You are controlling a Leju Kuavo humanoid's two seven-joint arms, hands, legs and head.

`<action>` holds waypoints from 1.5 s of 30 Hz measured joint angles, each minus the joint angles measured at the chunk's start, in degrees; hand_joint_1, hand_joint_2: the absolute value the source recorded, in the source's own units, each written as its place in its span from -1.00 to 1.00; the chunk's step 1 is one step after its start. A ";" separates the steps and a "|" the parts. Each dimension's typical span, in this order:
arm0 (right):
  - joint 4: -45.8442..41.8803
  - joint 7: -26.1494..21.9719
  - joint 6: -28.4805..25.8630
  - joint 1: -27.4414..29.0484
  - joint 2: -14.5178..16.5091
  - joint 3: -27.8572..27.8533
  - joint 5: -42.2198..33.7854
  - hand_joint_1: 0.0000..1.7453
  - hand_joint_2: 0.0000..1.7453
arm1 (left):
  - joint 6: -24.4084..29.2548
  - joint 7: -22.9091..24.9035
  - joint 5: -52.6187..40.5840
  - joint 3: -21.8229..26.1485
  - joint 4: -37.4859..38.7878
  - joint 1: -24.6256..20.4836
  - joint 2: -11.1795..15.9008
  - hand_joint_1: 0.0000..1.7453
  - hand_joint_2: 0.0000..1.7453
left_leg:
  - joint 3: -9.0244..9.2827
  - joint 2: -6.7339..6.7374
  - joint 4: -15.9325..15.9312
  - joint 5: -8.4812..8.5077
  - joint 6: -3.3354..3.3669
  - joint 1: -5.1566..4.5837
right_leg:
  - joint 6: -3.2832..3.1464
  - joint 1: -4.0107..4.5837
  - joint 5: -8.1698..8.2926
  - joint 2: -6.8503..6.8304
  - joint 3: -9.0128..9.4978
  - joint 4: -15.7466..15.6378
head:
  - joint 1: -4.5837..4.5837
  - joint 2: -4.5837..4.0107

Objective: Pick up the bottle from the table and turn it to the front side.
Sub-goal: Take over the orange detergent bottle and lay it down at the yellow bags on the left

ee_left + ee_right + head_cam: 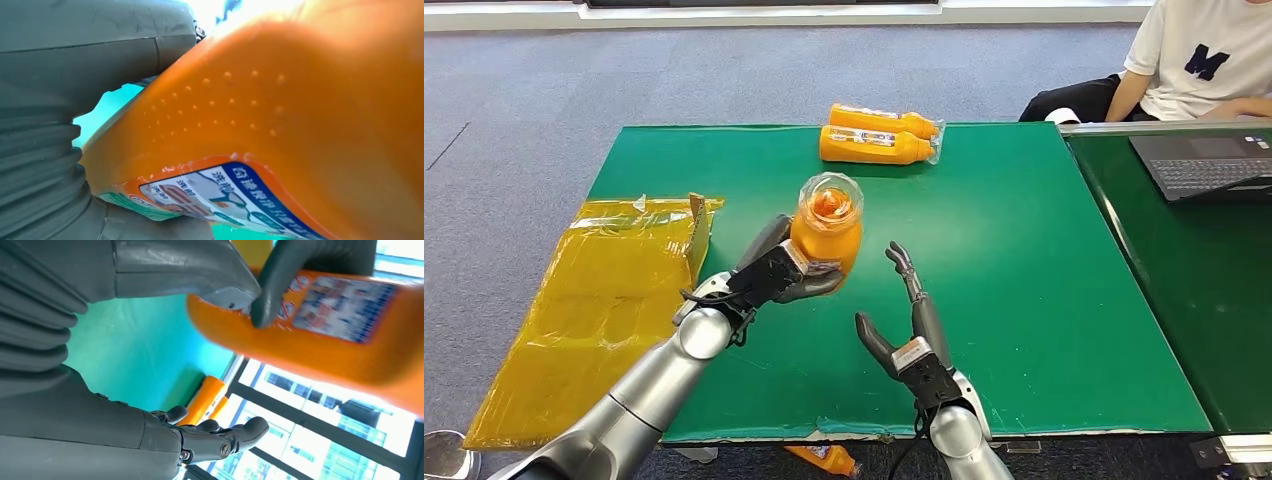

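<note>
Orange bottle [826, 228] in left hand [776, 275]

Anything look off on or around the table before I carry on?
One orange bottle lies on the floor just under the table's near edge, likely dropped. Otherwise the left hand holds its bottle above the table, and the right hand is open.

The orange bottle [280, 115] lies very close to the camera, its plastic wall marked with rows of small raised dots and its label [220, 197] printed in blue, white and green with Chinese characters. The left hand [75, 100] shows as a grey ribbed cover and a thick grey part pressed against the bottle's side. A sliver of green desk [107, 102] is visible between hand and bottle.
</note>
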 joint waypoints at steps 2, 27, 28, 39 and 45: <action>-1.52 0.11 0.16 0.62 -0.11 0.08 0.08 -1.00 -1.00 | 2.16 -0.51 -3.84 1.23 -0.14 0.47 0.99 1.00 1.00 | 0.00 0.00 0.00 0.00 0.00 0.00 | 0.00 0.00 0.00 0.01 0.00 0.00 | 0.00 0.00; -6.73 -0.15 1.85 1.91 -0.46 0.16 -0.96 -1.00 1.00 | 21.24 -2.38 -24.71 10.81 5.31 4.67 7.62 1.00 1.00 | 0.00 0.03 0.00 0.00 -0.01 0.00 | 0.00 0.00 0.00 0.04 -0.01 0.01 | 0.00 0.00; -6.65 -0.33 1.91 1.78 -0.57 0.20 -1.26 -1.00 1.00 | 23.75 -2.28 -27.02 11.30 6.25 4.68 7.83 1.00 1.00 | 0.00 0.04 0.00 0.00 -0.01 0.00 | -0.01 0.02 0.00 0.05 -0.02 0.01 | 0.00 0.00; -5.64 -0.71 2.37 -0.19 -1.33 0.92 -3.45 -1.00 1.00 | 38.36 1.57 -44.29 18.90 15.15 7.24 10.81 1.00 1.00 | 0.02 0.14 -0.04 0.01 -0.07 0.01 | -0.04 0.08 0.00 0.17 -0.04 0.04 | 0.00 0.00; -5.00 -0.70 2.50 -0.98 -1.53 1.43 -3.63 -1.00 1.00 | 39.12 4.76 -54.34 25.45 14.54 10.85 11.36 1.00 1.00 | 0.09 0.41 -0.06 -0.04 -0.20 0.04 | -0.16 0.11 0.06 0.38 -0.12 0.05 | -0.01 0.00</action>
